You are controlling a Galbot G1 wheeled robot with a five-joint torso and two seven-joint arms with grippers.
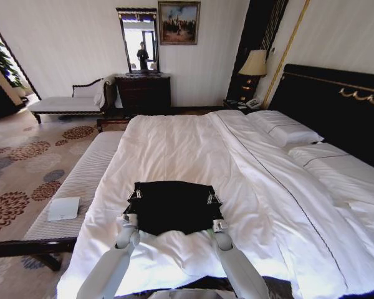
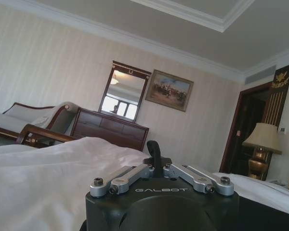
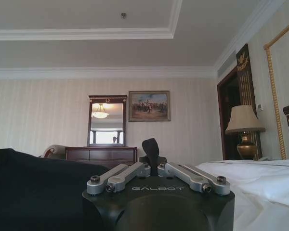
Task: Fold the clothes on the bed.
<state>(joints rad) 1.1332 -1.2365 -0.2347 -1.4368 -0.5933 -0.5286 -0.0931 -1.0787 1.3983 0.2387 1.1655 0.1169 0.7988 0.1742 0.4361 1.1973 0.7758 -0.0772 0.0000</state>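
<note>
The right hand (image 3: 153,147) is seen low over the bed (image 3: 260,183), with its 2 black fingertips pressed together and the edge of the black clothes held between them. The silver linkage bars are spread to both sides of the housing marked GALBOT. The black clothes (image 3: 33,187) are seen just beside the hand, stretched between the two hands over the white bedding. On the far wall, a mirror (image 3: 107,120) and a framed painting (image 3: 149,106) are mounted above a dark dresser (image 3: 101,154). A lamp (image 3: 244,126) is placed beside a dark doorway.

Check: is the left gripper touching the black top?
Yes. In the head view the left gripper is closed on the top's far left corner.
</note>
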